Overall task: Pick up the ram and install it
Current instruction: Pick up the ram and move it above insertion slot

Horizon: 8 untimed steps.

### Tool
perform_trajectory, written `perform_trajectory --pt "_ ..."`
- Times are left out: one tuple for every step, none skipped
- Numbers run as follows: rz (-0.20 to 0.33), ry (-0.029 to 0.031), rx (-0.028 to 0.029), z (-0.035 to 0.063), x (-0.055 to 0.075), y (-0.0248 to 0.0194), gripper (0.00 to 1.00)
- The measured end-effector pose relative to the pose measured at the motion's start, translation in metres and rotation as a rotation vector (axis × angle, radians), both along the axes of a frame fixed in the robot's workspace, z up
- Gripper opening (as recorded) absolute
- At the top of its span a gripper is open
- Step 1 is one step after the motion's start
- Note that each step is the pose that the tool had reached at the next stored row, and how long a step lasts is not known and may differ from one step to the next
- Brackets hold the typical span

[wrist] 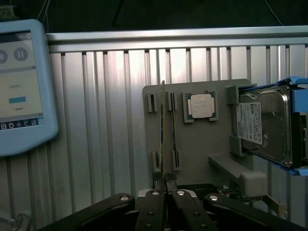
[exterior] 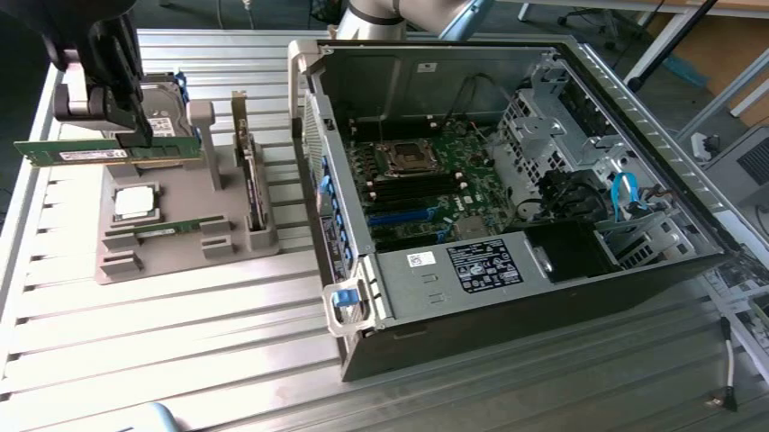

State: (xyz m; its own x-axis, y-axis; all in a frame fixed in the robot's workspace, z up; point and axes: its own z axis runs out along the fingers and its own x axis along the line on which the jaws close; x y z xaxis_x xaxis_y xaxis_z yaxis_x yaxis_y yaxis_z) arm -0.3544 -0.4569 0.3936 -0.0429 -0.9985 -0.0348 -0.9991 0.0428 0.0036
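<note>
the hand (exterior: 139,136) is pressed together on the ram (exterior: 103,151), pinching the green stick by its top edge and holding it level over the grey tray (exterior: 180,202). beneath the hand, a second green stick (exterior: 168,228) and a silver chip (exterior: 132,202) sit in the tray. the open computer case (exterior: 481,180) stands well apart from the hand, on the table (exterior: 180,342).

Gripper (wrist: 165,187) black, jointed link bars, silver screw heads; arm (exterior: 387,14) silver-grey tube, pale blue joint cap.
</note>
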Motion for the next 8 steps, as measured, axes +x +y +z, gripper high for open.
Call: perform_trajectory --pt "0.0 0.0 0.0 0.0 0.0 0.0 0.12" --pt "0.0 0.0001 0.0 0.0001 0.0 0.0 0.12" --pt "0.0 0.0001 -0.0001 0.0001 0.0 0.0 0.12" --pt "0.0 0.0001 -0.0001 0.0001 0.0 0.0 0.12" --pt "0.0 0.0002 -0.0001 0.0001 0.0 0.0 0.12" --pt "0.0 0.0001 -0.0001 0.0001 0.0 0.0 0.12" --pt "0.0 0.0002 -0.0001 0.0001 0.0002 0.0 0.12" --pt "0.0 0.0002 -0.0002 0.0002 0.0005 0.0 0.12"
